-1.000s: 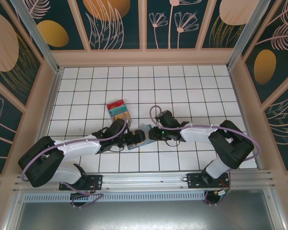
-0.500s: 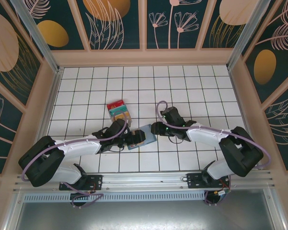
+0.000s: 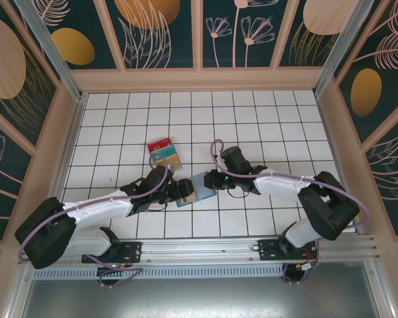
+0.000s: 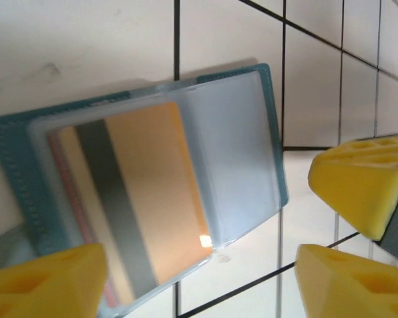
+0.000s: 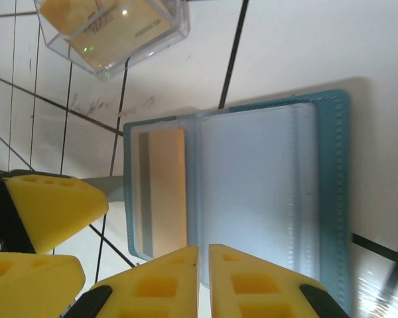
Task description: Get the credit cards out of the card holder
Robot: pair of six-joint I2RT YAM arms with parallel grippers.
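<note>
Jaws first: the left gripper (image 4: pixel 200 265) stands spread, its yellow pads (image 4: pixel 46 281) set either side of the near end of the card holder (image 4: pixel 232 152). The right gripper (image 5: pixel 203 255) has its pads pressed almost together. I cannot tell whether a sleeve edge is caught between them; in the left wrist view the right gripper's finger looks just clear of the holder's corner.

On the tiled table (image 3: pixel 252 119) the two arms reach in from opposite sides and meet at the holder, which lies unfolded and flat between the grippers. Its long axis runs roughly left to right, from one gripper to the other. Three credit cards (image 3: pixel 164 154), red, teal and tan, sit in a fanned stack well apart from it, farther back and to the left.

One tan card (image 4: pixel 146 192) with a dark stripe is in the holder's clear sleeve, in the half on the left arm's side. Its long axis runs across the holder's long axis. It lies nearly between the left gripper's pads, so the left arm looks nearer to it, while the right gripper sits at the empty half, placed to pin or steady it.

Compared with a second ago, the right jaws have gone from part open to nearly closed and have lifted a little, staying near the holder's right end. The left jaws have narrowed a little and the left arm has hardly shifted. The holder and the stack have barely moved.
</note>
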